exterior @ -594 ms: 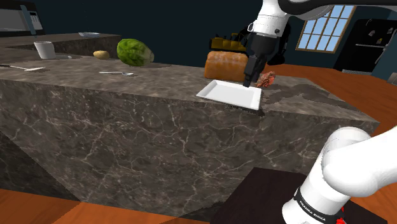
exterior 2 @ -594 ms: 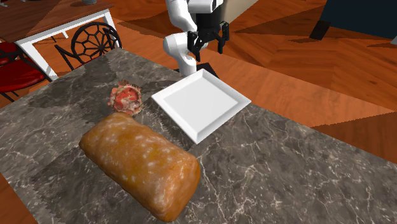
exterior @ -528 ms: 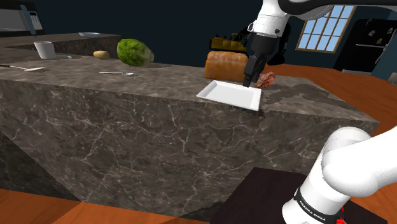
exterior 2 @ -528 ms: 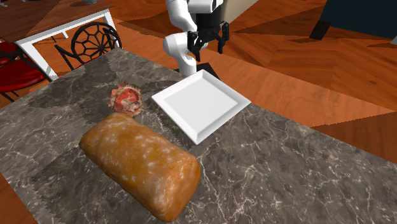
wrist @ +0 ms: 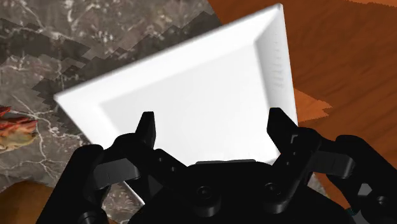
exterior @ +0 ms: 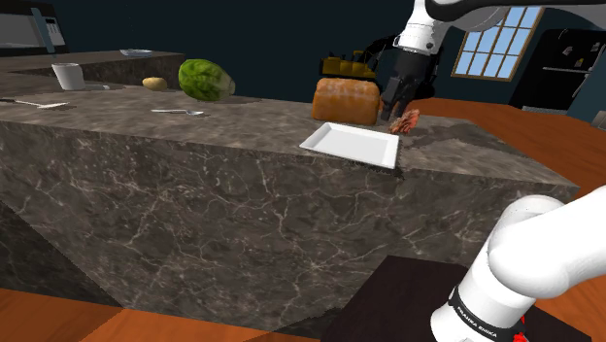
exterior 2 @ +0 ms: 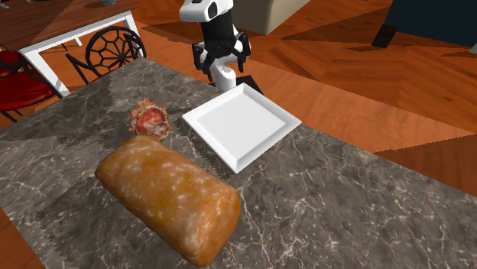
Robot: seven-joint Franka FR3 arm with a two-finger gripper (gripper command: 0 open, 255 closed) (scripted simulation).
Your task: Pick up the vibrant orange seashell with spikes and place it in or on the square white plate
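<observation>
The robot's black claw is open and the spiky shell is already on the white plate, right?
Not quite. The claw is open, but the spiky shell is not on the white plate. It lies on the dark counter beside the plate, apart from it. The second exterior view shows this.

The wrist view's edge cuts off the seashell (wrist: 14,130).

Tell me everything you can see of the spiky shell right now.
The seashell is reddish-orange, ringed with short pale spikes. It lies on the dark marbled counter beside one end of the bread loaf; contact there is unclear. It sits apart from the white plate. The open gripper is not on it.
</observation>
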